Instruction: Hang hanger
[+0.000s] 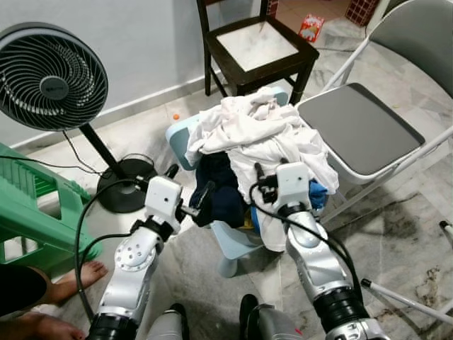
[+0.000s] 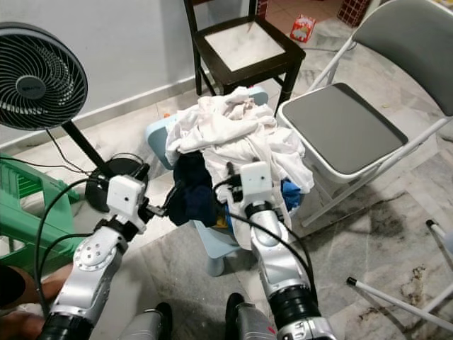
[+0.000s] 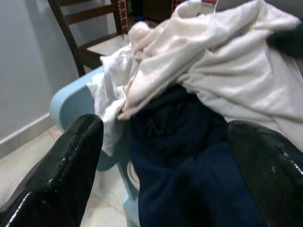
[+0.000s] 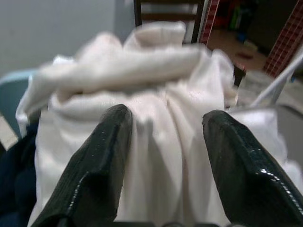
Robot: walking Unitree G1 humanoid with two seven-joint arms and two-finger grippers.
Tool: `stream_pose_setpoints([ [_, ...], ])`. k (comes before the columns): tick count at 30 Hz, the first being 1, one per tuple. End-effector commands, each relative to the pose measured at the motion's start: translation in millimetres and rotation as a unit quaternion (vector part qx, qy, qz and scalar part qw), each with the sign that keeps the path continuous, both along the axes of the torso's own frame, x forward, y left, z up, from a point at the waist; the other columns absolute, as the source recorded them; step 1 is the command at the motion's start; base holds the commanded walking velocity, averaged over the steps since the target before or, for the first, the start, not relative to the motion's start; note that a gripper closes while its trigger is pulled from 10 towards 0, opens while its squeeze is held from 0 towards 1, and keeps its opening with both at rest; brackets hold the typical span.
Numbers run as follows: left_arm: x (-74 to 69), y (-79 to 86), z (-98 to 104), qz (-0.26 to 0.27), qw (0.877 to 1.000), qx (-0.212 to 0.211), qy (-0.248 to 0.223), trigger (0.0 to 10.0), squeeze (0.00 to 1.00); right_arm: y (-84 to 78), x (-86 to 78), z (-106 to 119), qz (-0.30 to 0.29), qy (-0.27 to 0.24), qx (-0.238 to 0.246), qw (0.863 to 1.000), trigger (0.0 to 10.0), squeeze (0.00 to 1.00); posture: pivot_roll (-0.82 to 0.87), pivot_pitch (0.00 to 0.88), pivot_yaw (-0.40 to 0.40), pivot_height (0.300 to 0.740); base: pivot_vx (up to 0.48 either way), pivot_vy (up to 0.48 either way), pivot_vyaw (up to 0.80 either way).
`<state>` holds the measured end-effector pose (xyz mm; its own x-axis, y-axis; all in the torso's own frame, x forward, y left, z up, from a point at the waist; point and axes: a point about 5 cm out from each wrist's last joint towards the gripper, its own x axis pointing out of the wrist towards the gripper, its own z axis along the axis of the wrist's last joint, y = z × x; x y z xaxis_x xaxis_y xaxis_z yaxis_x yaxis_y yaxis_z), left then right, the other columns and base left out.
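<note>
Both tools, left and right, are released at the laundry heap on the blue chair. No hanger seen, so I judge I'm searching; next I must part the cloth.

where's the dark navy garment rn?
In the left eye view the navy garment hangs off the front of the light blue chair, under the white clothes pile, between the open left gripper and right gripper.

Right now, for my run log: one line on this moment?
left gripper open at navy garment | right gripper open at white clothes | light-blue chair
</note>
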<state>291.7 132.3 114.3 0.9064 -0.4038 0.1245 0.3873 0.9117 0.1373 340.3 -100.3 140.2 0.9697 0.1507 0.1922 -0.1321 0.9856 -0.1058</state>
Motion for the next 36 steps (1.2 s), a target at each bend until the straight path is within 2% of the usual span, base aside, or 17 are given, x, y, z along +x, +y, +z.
stream_pose_setpoints([
  [1,-3.5,-0.8,-2,-0.001,1.000,0.008,0.006,10.0,0.00,-0.5,-1.4,0,0.000,-0.003,0.007,1.000,10.0,0.00,0.21,0.314,-0.016,0.740,0.000,0.000,0.00],
  [5,-6.2,-2.0,-1,0.001,1.000,0.006,0.008,10.0,0.00,-6.4,-0.6,7,-0.008,-0.022,0.001,1.000,10.0,0.00,0.22,0.314,-0.016,0.740,0.000,0.000,0.00],
  [10,-9.4,-2.3,0,0.001,1.000,0.006,0.013,10.0,0.00,-10.7,2.3,0,-0.010,-0.004,-0.021,1.000,10.0,0.00,0.22,0.314,-0.016,0.740,0.000,0.000,0.00],
  [13,-10.2,-2.4,0,-0.001,1.000,0.008,0.016,10.0,0.00,-5.8,5.5,-9,-0.006,0.020,-0.060,0.998,10.0,0.00,0.22,0.314,-0.013,0.740,0.000,0.000,0.00],
  [15,-10.4,-2.7,0,-0.002,1.000,0.009,0.017,10.0,0.00,-1.6,6.6,-11,-0.005,0.027,-0.064,0.998,10.0,0.00,0.22,0.314,-0.013,0.740,0.000,0.000,0.00],
  [16,-10.5,-3.3,0,-0.004,1.000,0.009,0.017,10.0,0.00,3.2,7.7,-14,-0.002,0.038,-0.068,0.997,5.7,0.00,0.22,0.313,-0.015,0.740,0.000,0.000,0.00],
  [17,-10.7,-3.5,0,-0.004,1.000,0.010,0.018,10.0,0.00,4.8,8.0,-15,-0.001,0.042,-0.067,0.997,5.7,0.00,0.22,0.313,-0.015,0.740,0.000,0.000,0.00],
  [18,-10.9,-3.7,0,-0.005,1.000,0.010,0.018,10.0,0.00,6.1,8.2,-16,-0.002,0.044,-0.070,0.997,1.5,0.00,0.22,0.313,-0.014,0.740,0.000,0.000,0.00],
  [19,-11.2,-3.8,1,-0.005,1.000,0.010,0.019,10.0,0.00,6.7,8.4,-17,-0.003,0.045,-0.073,0.996,1.5,0.00,0.22,0.313,-0.014,0.740,0.000,0.000,0.00],
  [20,-11.9,-4.3,1,-0.008,1.000,0.009,0.019,10.0,0.00,7.9,8.5,-18,-0.002,0.049,-0.075,0.996,0.0,0.00,0.22,0.311,-0.015,0.740,0.000,0.000,0.00],
  [22,-14.9,-5.1,1,-0.013,1.000,0.008,0.021,10.0,0.00,8.9,8.7,-23,0.000,0.058,-0.078,0.995,0.0,0.00,0.22,0.310,-0.015,0.740,0.000,0.000,0.00],
  [31,-28.9,-3.8,-10,-0.010,0.999,0.013,0.042,10.0,0.00,-16.3,10.8,-33,-0.042,0.085,-0.070,0.993,0.0,0.00,0.23,0.311,-0.018,0.740,0.000,0.000,0.00],
  [36,-29.6,-4.9,-9,-0.011,0.999,0.014,0.044,10.0,0.00,-21.1,11.5,-34,-0.054,0.085,-0.068,0.993,0.0,0.00,0.23,0.312,-0.015,0.740,0.000,0.000,0.00],
])
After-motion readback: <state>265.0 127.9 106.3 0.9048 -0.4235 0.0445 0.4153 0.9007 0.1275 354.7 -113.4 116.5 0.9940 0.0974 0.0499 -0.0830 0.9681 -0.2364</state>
